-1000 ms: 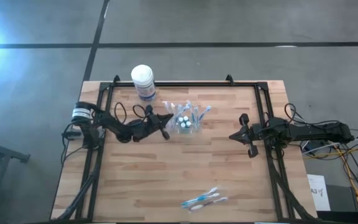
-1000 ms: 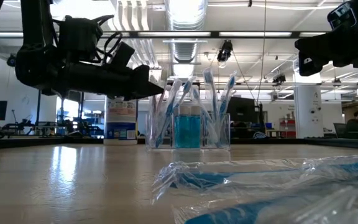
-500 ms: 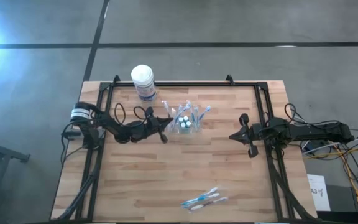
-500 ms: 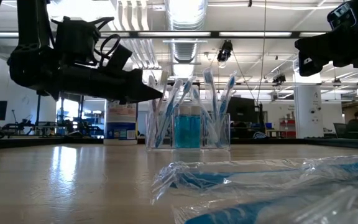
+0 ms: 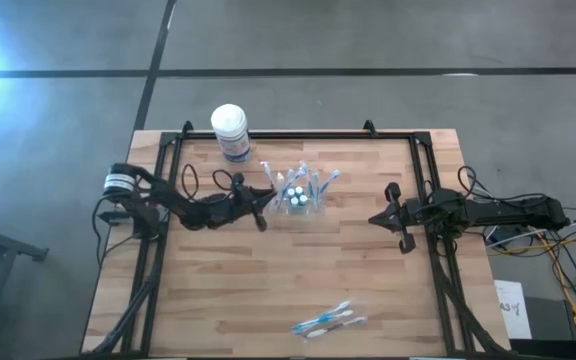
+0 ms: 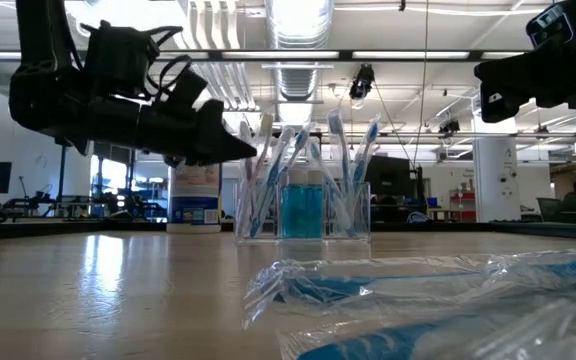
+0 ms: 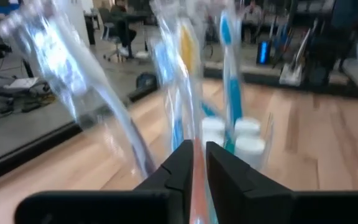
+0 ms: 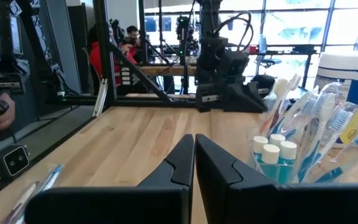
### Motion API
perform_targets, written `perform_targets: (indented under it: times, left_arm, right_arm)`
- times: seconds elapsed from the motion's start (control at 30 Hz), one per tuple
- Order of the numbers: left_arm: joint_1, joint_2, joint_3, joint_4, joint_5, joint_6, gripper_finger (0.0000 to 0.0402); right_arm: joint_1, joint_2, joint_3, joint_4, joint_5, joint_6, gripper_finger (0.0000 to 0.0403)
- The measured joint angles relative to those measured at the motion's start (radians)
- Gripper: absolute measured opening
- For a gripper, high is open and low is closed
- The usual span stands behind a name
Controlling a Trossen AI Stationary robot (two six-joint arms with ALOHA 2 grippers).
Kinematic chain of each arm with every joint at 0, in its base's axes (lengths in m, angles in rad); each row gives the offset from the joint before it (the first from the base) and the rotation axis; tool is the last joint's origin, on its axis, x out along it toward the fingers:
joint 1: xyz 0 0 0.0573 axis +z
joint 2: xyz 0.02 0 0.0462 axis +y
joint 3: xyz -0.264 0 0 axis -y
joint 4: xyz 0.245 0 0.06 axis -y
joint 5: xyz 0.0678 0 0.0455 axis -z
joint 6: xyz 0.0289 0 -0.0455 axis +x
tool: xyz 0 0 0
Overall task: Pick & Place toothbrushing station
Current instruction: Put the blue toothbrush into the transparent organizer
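Observation:
A small clear plastic cup (image 5: 313, 207) stands at the table's middle far part. It holds several wrapped blue-white toothbrushes (image 6: 353, 165) and four white-capped tubes (image 5: 295, 195). My left gripper (image 5: 264, 203) is at the cup's left side, opening slightly around one toothbrush. In the left wrist view the cup (image 7: 263, 146) stands just beyond the fingers. My right gripper (image 5: 393, 216) is shut and empty, above the table's right part, well clear of the cup (image 8: 278, 168). My left gripper is opening, with a thin reddish toothbrush handle (image 7: 194, 186) between its two fingers. The fingers come level from the table's left and lie across the handle. The brush rises tilted above the fingertips, its head (image 6: 265, 125) up by the cup's left rim. Its lower end is hidden.
A white-lidded canister (image 5: 230, 130) with a blue label stands at the far edge, left of the cup. Some wrapped toothbrushes (image 5: 326, 320) lie loose near the table's near edge, close in the low view (image 6: 418, 290). A dark frame (image 5: 298, 135) borders the table.
My left gripper has drawn back a little toward the table's left edge, its fingertips staying by the cup's left side. The cup and my right gripper have kept still.

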Motion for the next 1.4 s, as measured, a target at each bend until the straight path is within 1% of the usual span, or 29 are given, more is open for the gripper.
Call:
perform_targets:
  times: [0.17, 0.27, 0.37, 0.47, 0.53, 0.63, 0.7, 0.77, 0.87, 0.97, 1.07, 1.13, 1.3, 1.4]
  left_arm:
    - [-0.007, -0.064, 0.001, -0.072, 0.001, 0.011, 0.0073]
    - [-0.021, -0.117, 0.000, -0.106, 0.000, 0.054, 0.0090]
    - [-0.043, -0.194, 0.001, -0.132, 0.000, 0.105, 0.0104]
    - [-0.070, -0.291, 0.002, -0.198, 0.003, 0.114, 0.0110]
    - [-0.092, -0.363, 0.019, -0.274, 0.017, 0.113, 0.0107]
    - [-0.139, -0.454, 0.076, -0.463, 0.053, 0.113, 0.0097]
    - [-0.182, -0.491, 0.141, -0.623, 0.066, 0.108, 0.0085]
    - [-0.229, -0.498, 0.223, -0.775, 0.077, 0.085, 0.0069]
    - [-0.302, -0.457, 0.363, -0.978, 0.080, 0.037, 0.0037]
    - [-0.371, -0.375, 0.491, -1.097, 0.081, 0.013, 0.0008]
    - [-0.427, -0.274, 0.602, -1.127, 0.081, 0.004, 0.0010]
    - [-0.450, -0.208, 0.671, -1.143, 0.083, -0.029, 0.0013]
    - [-0.455, -0.033, 0.841, -1.217, 0.085, -0.225, 0.0006]
    - [-0.454, 0.085, 0.961, -1.324, 0.120, -0.299, 0.0010]
  right_arm:
    - [0.000, 0.000, 0.000, 0.000, 0.000, 0.003, 0.0013]
    - [0.000, 0.000, 0.000, 0.000, 0.000, 0.003, 0.0013]
    - [0.000, 0.000, 0.000, 0.000, 0.000, 0.003, 0.0013]
    - [0.000, 0.001, 0.000, 0.000, 0.000, 0.003, 0.0013]
    - [0.000, 0.002, 0.000, 0.000, -0.001, 0.003, 0.0013]
    - [0.000, 0.002, 0.000, 0.000, -0.001, 0.003, 0.0013]
    - [0.000, 0.002, 0.000, 0.000, -0.001, 0.003, 0.0013]
    - [0.000, 0.002, 0.000, 0.000, -0.001, 0.003, 0.0013]
    - [0.000, 0.002, 0.000, 0.000, -0.001, 0.003, 0.0013]
    - [0.000, 0.002, 0.000, 0.000, -0.001, 0.004, 0.0013]
    - [0.000, 0.002, 0.000, 0.001, 0.000, 0.020, 0.0013]
    - [0.000, 0.001, 0.000, 0.002, 0.000, 0.023, 0.0013]
    - [0.000, 0.001, 0.000, 0.000, 0.000, 0.028, 0.0013]
    - [0.000, 0.004, 0.000, 0.001, 0.000, 0.030, 0.0013]
